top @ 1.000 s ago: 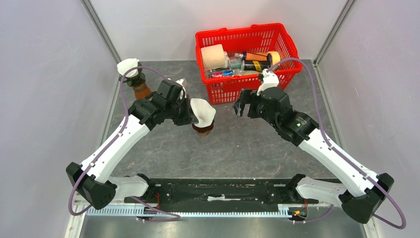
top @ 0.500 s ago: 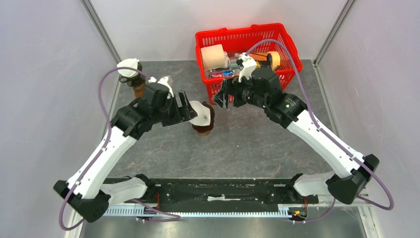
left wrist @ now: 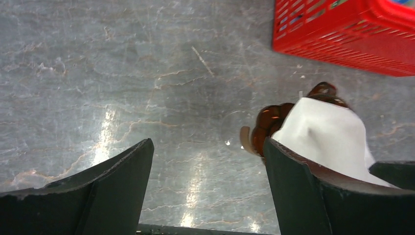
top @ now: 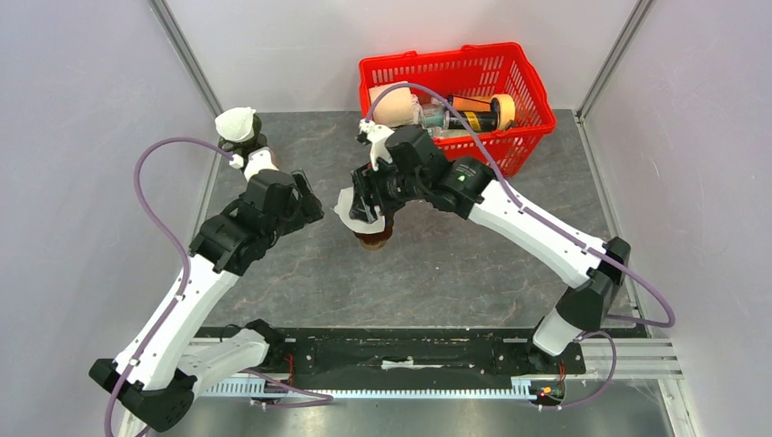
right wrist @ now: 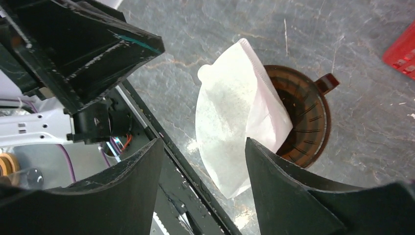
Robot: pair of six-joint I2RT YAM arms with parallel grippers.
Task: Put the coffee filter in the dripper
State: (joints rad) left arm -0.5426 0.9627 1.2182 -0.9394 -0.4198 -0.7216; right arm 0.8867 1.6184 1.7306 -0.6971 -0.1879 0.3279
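The white paper coffee filter [right wrist: 235, 112] leans tilted in the brown dripper [right wrist: 306, 115], one part inside the cone and the rest hanging over the rim. From the top view, the filter [top: 348, 208] juts left of the dripper [top: 373, 238]. My right gripper [right wrist: 203, 142] hovers open just above the filter's overhanging end, with a finger on either side and no contact visible. It shows over the dripper from above [top: 366, 202]. My left gripper [left wrist: 206, 144] is open and empty, left of the dripper [left wrist: 269, 122] and filter [left wrist: 328, 137], and shows in the top view [top: 308, 206].
A red basket [top: 523, 146] holding several items stands behind the dripper, close to the right arm. A white paper piece [top: 237, 123] sits on a dark object at the back left. Grey walls close in both sides.
My left gripper opened, let go of the filter and drew back to the left. My right arm swung left from the basket to above the dripper, its jaws narrowing.
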